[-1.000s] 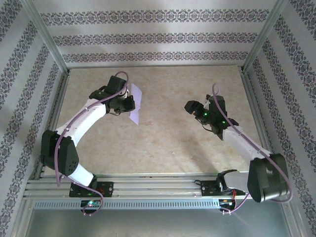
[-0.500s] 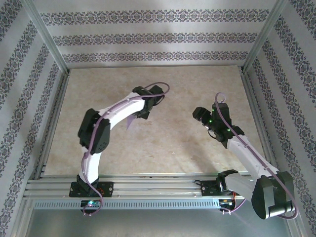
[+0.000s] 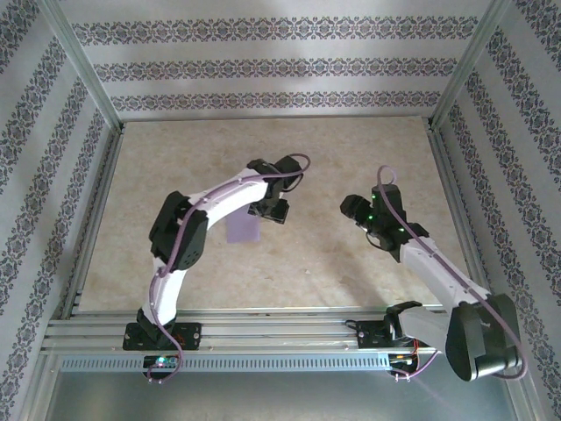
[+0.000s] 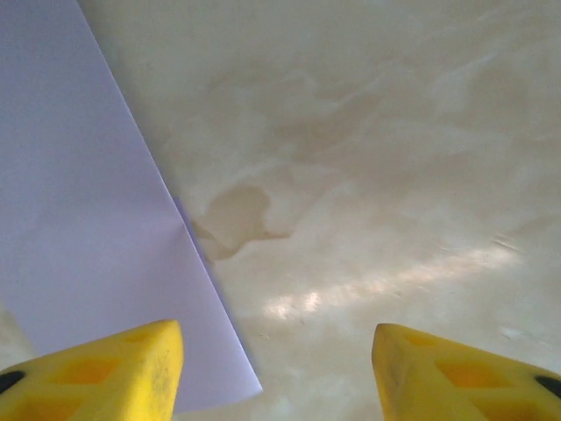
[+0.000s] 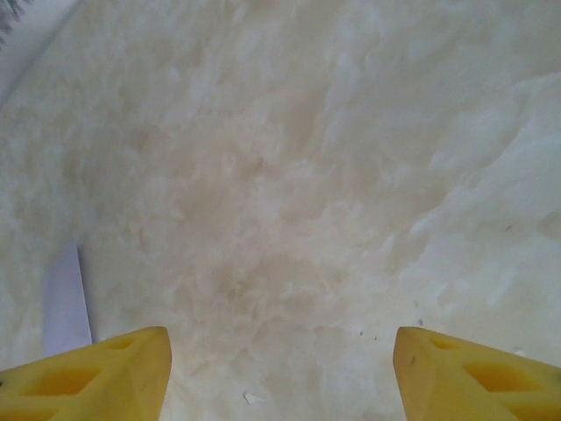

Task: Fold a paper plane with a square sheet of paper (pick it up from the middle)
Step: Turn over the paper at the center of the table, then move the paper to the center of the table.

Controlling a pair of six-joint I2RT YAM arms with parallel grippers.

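Observation:
The pale lavender sheet of paper (image 3: 240, 231) lies flat on the beige table, just left of centre, partly under the left forearm. In the left wrist view the paper (image 4: 88, 210) covers the left side, with a small crease on its right edge. My left gripper (image 4: 276, 373) is open just above the table; its left finger (image 4: 114, 373) hangs over the paper's near corner, and nothing is between the jaws. From above, the left gripper (image 3: 273, 210) sits at the paper's upper right. My right gripper (image 5: 280, 377) is open and empty over bare table, and a sliver of paper (image 5: 66, 298) shows at its left. From above, the right gripper (image 3: 352, 207) is well right of the sheet.
Patterned walls and aluminium posts (image 3: 83, 70) enclose the table. A metal rail (image 3: 263, 329) runs along the near edge by the arm bases. A brownish stain (image 4: 237, 215) marks the tabletop beside the paper, and a tiny white scrap (image 5: 250, 397) lies near the right gripper.
The left arm swung right toward the centre carrying the upright paper. The paper now lies flat on the table and the left gripper has let go. The right gripper shifted a short way and came a little lower.

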